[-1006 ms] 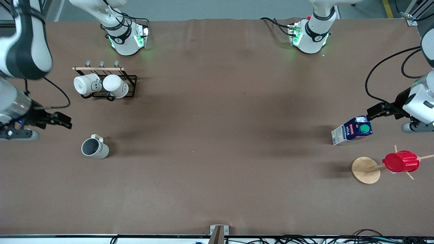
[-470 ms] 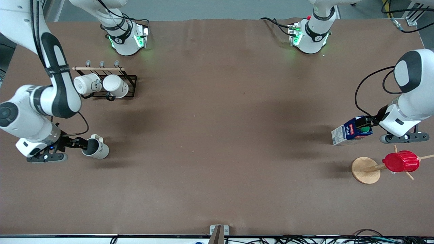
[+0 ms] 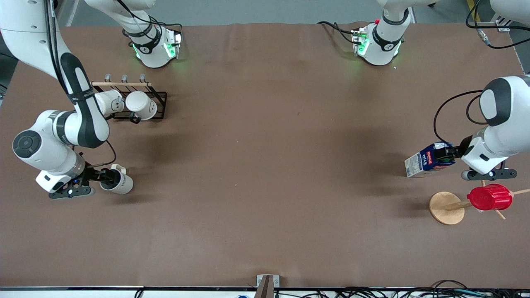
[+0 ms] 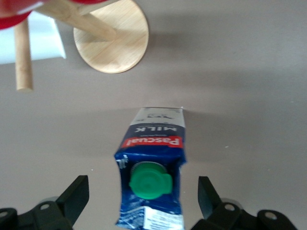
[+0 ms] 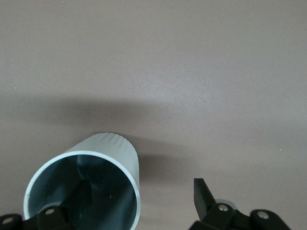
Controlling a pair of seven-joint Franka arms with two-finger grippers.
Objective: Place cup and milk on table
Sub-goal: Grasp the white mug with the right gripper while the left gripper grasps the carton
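The off-white cup [image 3: 119, 182] stands upright on the brown table [image 3: 265, 165] near the right arm's end; its dark grey inside shows in the right wrist view [image 5: 86, 191]. My right gripper [image 3: 104, 176] [image 5: 127, 208] is open at the cup's mouth, one finger inside the cup and one outside, with the rim wall between them. The milk carton [image 3: 427, 160] [image 4: 154, 139] stands upright near the left arm's end. My left gripper [image 3: 449, 152] [image 4: 142, 196] is open, with a finger on each side of the gabled top and green cap [image 4: 149, 181], clear of both.
A black wire rack [image 3: 159, 99] with two white mugs stands farther from the front camera than the cup. A red cup [image 3: 489, 197] hangs on a wooden stand with a round base [image 3: 445, 208] [image 4: 112, 40], nearer the front camera than the milk.
My right gripper came down to the cup's mouth and pushed slightly in. My left gripper moved in around the carton's top. Cup and carton have not moved.
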